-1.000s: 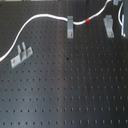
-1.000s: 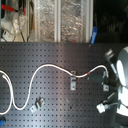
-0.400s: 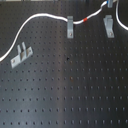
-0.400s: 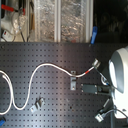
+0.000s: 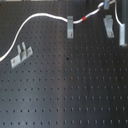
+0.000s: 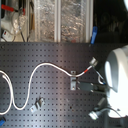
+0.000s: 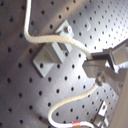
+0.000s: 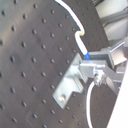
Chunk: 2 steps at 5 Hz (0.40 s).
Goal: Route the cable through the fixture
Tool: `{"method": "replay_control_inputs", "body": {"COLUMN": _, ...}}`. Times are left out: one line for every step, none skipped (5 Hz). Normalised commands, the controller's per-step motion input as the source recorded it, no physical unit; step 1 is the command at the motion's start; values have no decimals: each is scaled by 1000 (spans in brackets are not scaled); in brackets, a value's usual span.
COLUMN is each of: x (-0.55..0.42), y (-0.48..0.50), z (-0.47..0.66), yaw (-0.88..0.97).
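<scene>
In the first exterior view, a small metal clip point(image 5: 20, 55) stands at that view's left on the black pegboard point(image 5: 70, 95). The white cable point(image 5: 37, 18) runs from the left edge, just beside this clip but not through it, arches up, then dips to a second clip point(image 5: 71, 26) near the far middle. Whether it sits inside that clip or only passes against it cannot be told there. Just right of this clip is the cable's red band point(image 5: 84, 18). The cord then climbs toward the far right, where a third clip point(image 5: 108, 24) stands beside a hanging grey bar point(image 5: 123, 27).

In the second exterior view, the cable point(image 6: 37, 75) loops across the board's left half, rises, and reaches the middle clip point(image 6: 74, 81), with the red band point(image 6: 86, 71) just beyond. The white robot arm point(image 6: 116, 75) fills the second exterior view's right.

In the first wrist view, the gripper point(image 7: 100, 70) pinches the cord point(image 7: 75, 45) next to a clip point(image 7: 50, 57), its jaws closed on it.
</scene>
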Motion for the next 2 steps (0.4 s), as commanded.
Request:
{"method": "replay_control_inputs", "body": {"x": 0, "y": 0, "z": 0, "yaw": 3}}
{"method": "replay_control_inputs", "body": {"x": -9, "y": 293, "z": -4, "yaw": 314}}
